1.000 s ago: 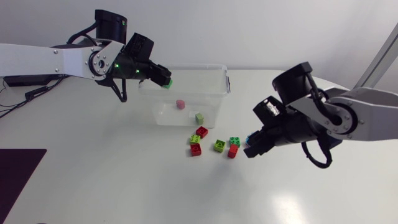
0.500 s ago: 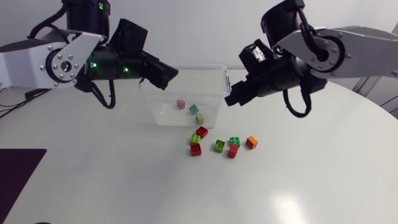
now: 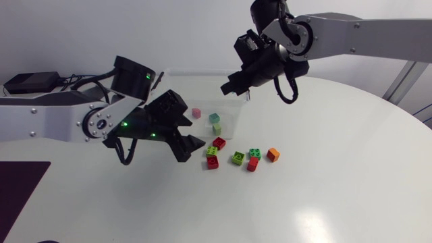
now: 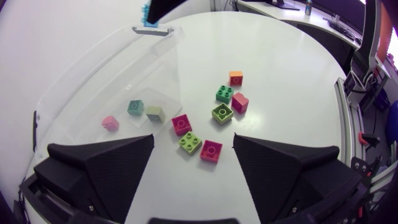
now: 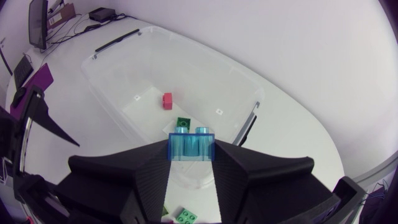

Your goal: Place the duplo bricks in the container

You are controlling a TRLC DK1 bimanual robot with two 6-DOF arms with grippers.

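Observation:
A clear plastic container [image 3: 235, 128] stands at the table's back middle with a pink brick [image 3: 196, 113], a teal brick [image 3: 214, 117] and a light green brick [image 3: 217, 127] inside. My right gripper [image 3: 231, 88] hangs over the container's right rim, shut on a translucent blue brick [image 5: 191, 146]. My left gripper [image 3: 191, 145] is open and empty, low beside the container's front wall. Ahead of it on the table lie several loose bricks: red [image 4: 181, 124], lime [image 4: 190, 142], red [image 4: 211, 150], olive [image 4: 222, 113], green [image 4: 224, 94], pink-red [image 4: 240, 102] and orange [image 4: 236, 78].
A dark mat [image 3: 17, 185] lies at the table's front left corner. The loose bricks cluster just in front of the container's right corner, with bare white tabletop [image 3: 304, 196] around and in front of them.
My left gripper opened over the container, a teal brick landed inside, and the arm swung down toward the loose bricks. My right arm carried the blue brick from the table up over the container.

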